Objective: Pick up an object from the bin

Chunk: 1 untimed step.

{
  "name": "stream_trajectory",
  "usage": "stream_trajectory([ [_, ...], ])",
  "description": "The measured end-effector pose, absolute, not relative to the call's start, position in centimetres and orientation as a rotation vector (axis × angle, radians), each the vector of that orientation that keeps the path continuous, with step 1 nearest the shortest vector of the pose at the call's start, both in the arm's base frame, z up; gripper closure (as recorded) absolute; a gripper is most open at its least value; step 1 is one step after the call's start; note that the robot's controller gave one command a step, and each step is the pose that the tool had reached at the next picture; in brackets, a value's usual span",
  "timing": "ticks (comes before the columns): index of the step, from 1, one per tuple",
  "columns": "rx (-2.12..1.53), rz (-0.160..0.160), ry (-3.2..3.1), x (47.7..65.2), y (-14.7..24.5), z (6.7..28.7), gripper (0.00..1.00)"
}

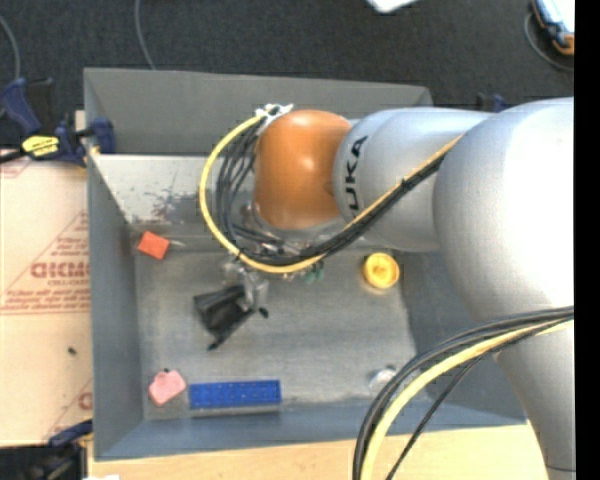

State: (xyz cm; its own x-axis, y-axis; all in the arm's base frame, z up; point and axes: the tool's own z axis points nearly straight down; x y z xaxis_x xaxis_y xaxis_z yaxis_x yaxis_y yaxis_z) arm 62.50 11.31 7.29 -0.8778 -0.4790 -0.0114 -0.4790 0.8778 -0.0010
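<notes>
My gripper [249, 286] reaches down from under the orange wrist cover into the middle of the bin. The black angular thing [223, 311] at the cover's lower left is the gripper itself; whether anything is gripped I cannot tell. A small orange cube [153, 245] sits to the left near the bin's back wall. A yellow round thing [381, 270] lies to the right of the gripper, close beside the arm.
Along the bin's front wall lie a pink lump [166, 387] and a flat blue bar [234, 395]. A small silvery thing [382, 376] rests at the front right. The arm and its cables cover the bin's right and back.
</notes>
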Motion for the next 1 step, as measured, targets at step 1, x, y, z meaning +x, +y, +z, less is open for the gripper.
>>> stream_trajectory([
  [1, -0.772, 0.003, 3.034, 62.5, 11.31, 7.29, 1.0],
])
